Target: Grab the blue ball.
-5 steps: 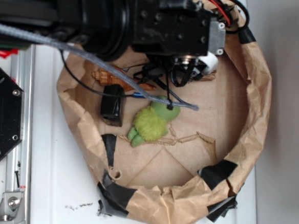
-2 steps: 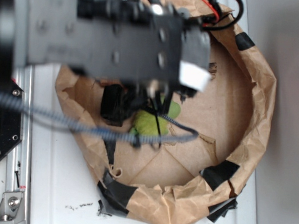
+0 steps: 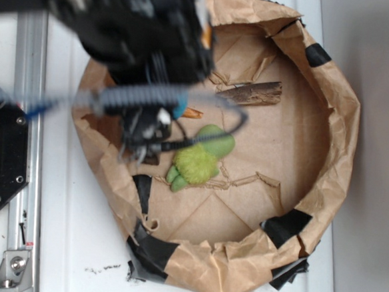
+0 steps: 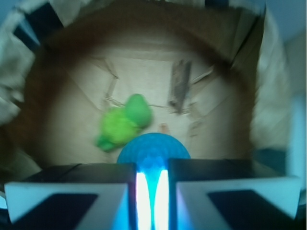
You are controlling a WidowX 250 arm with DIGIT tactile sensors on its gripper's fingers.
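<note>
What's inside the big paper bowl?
Inside the paper bowl lie a green plush toy and a brown stick. The blue ball sits at the tool. The arm covers the bowl's upper-left part, so anything there is hidden.

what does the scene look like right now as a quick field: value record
container: brown paper bin patched with black tape
target: blue ball, between the tool's fingers in the wrist view
tool: closed on the ball, lifted above the bin floor
other items: green plush toy lying on the floor; brown stick near the far wall
blur: arm is motion-blurred in the exterior view
</note>
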